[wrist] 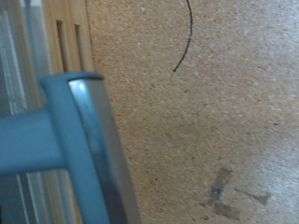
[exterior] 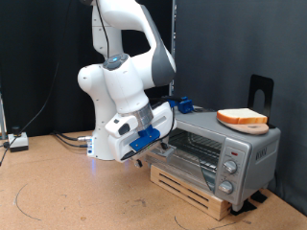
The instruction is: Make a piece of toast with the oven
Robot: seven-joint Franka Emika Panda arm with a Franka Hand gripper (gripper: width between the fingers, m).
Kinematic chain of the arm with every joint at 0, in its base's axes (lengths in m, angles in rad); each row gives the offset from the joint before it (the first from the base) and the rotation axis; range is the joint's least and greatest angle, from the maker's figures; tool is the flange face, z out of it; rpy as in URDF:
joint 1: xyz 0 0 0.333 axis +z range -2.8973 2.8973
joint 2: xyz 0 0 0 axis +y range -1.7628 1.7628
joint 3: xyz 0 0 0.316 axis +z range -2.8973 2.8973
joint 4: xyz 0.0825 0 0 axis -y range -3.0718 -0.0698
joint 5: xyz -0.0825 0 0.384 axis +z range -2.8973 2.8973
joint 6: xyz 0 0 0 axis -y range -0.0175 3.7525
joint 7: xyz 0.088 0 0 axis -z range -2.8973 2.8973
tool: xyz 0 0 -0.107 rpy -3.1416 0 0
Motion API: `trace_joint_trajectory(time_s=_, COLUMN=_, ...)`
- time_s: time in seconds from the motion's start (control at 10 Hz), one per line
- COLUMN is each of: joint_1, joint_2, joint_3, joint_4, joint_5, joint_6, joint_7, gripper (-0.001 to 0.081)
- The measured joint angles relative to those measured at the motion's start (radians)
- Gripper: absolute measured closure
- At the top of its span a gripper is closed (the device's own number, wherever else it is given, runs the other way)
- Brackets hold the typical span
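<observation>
The tabletop (exterior: pixel 58 192) is carrying the oven (exterior: pixel 216 153), which is sitting on a wooden pallet (exterior: pixel 187 187) at the exterior view's right. The piece of toast (exterior: pixel 242 118) is lying on the oven's roof, not yet inside. The end effector (exterior: pixel 158 149) is hovering at the oven's door edge, seemingly near the handle; it is released. A misaligned pull could be dragging the oven and sliding the toast off.
</observation>
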Motion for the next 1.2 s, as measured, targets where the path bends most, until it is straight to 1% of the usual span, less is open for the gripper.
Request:
trace_joint_trajectory(time_s=0.3, joint_1=-0.004, joint_2=0.009, joint_3=0.000, joint_4=0.000, joint_5=-0.069, joint_6=0.023, joint_7=0.060, gripper=-0.0003)
trace_joint_trajectory(time_s=0.5, joint_1=-0.012, joint_2=0.035, joint_3=-0.002, joint_4=0.002, joint_5=-0.122, joint_6=0.057, joint_7=0.115, gripper=-0.0003)
trace_joint_trajectory(time_s=0.8, joint_1=-0.013, joint_2=0.100, joint_3=-0.002, joint_4=0.015, joint_5=-0.123, joint_6=0.111, joint_7=0.124, gripper=-0.0003)
trace_joint_trajectory(time_s=1.2, joint_1=-0.031, joint_2=0.177, joint_3=-0.002, joint_4=0.044, joint_5=-0.115, joint_6=0.137, joint_7=0.118, gripper=-0.0003)
